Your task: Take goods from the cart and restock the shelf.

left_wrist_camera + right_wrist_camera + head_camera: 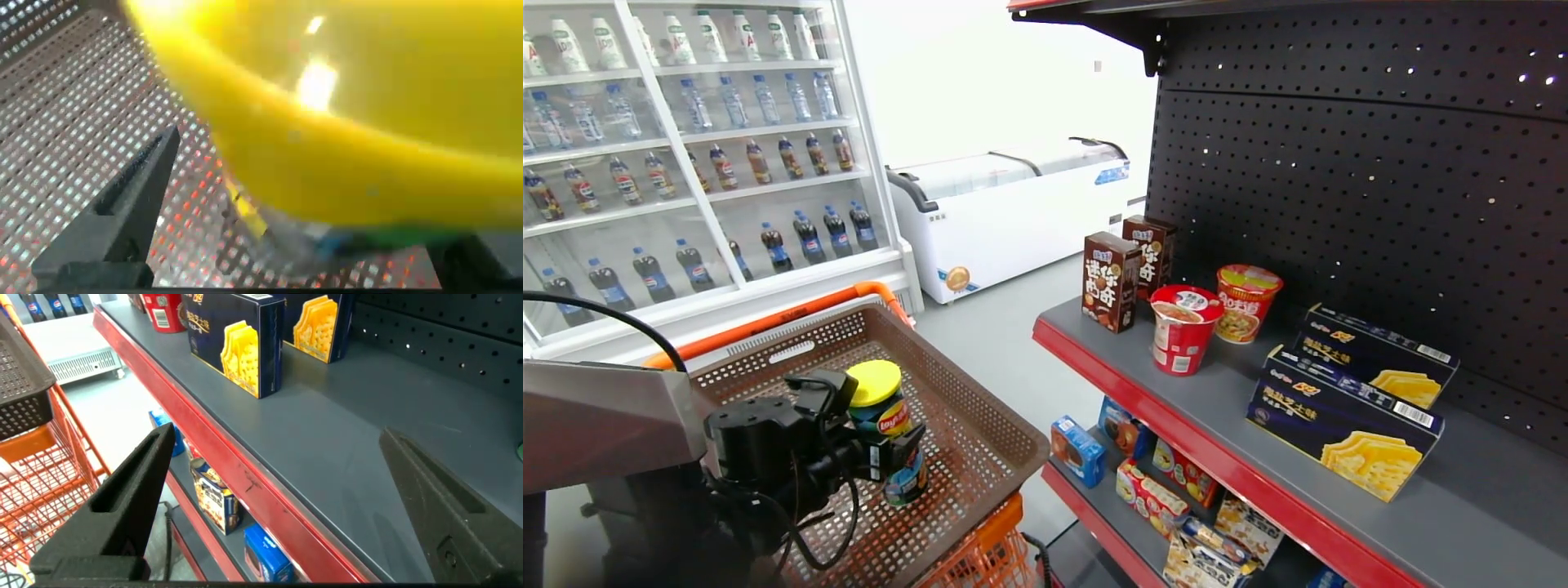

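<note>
Left hand [894, 457] is closing on the chips can [880, 408]; lift straight up past the basket [968, 429] rim before swinging toward the shelf [1225, 396]

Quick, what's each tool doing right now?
Left tool: closing on the can.
Right tool: open, holding nothing.

Chip can [880, 404] — yellow lid, upright — in the brown cart basket [968, 392], between the open fingers of the left tool [898, 459]
</note>
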Controlling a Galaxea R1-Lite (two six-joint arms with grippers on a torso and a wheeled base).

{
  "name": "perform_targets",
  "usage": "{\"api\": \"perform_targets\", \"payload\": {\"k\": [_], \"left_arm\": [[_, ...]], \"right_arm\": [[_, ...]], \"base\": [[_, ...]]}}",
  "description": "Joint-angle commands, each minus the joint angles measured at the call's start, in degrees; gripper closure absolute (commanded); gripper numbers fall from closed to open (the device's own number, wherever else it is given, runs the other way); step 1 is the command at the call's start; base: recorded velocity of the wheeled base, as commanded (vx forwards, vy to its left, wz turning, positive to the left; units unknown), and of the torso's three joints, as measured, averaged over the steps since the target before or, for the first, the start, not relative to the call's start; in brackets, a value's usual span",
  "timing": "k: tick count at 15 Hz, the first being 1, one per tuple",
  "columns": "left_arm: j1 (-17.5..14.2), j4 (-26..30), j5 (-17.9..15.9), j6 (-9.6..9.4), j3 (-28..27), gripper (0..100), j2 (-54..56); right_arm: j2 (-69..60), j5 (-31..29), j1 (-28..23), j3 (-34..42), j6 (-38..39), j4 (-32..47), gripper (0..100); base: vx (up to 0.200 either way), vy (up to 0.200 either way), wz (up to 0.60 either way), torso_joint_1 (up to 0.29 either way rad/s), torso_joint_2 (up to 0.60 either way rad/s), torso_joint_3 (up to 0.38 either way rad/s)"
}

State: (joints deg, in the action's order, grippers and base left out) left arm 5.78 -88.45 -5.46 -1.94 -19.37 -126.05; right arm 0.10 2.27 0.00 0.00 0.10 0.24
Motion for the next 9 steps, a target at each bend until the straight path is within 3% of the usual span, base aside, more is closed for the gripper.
{"api": "perform_targets", "payload": {"k": [1,4,7,9], "left_arm": [[1.3,0.0,0.0,0.0,-2.2,100,-1.2],[1.4,0.6,0.4,-0.26,-1.5,100,-0.6],[1.2,1.4,0.4,0.97,-1.6,100,7.1],[0.5,9.3,0.9,2.03,-2.1,100,16.9]], "right_arm": [[0.0,0.0,0.0,0.0,0.0,0.0,0],[0.0,0.0,0.0,0.0,0.0,0.0,0],[0.0,0.0,0.0,0.0,0.0,0.0,0],[0.0,0.0,0.0,0.0,0.0,0.0,0]], "base": [[0.0,0.0,0.0,0.0,0.0,0.0],[0.0,0.0,0.0,0.0,0.0,0.0],[0.0,0.0,0.0,0.0,0.0,0.0],[0.0,0.0,0.0,0.0,0.0,0.0]]}}
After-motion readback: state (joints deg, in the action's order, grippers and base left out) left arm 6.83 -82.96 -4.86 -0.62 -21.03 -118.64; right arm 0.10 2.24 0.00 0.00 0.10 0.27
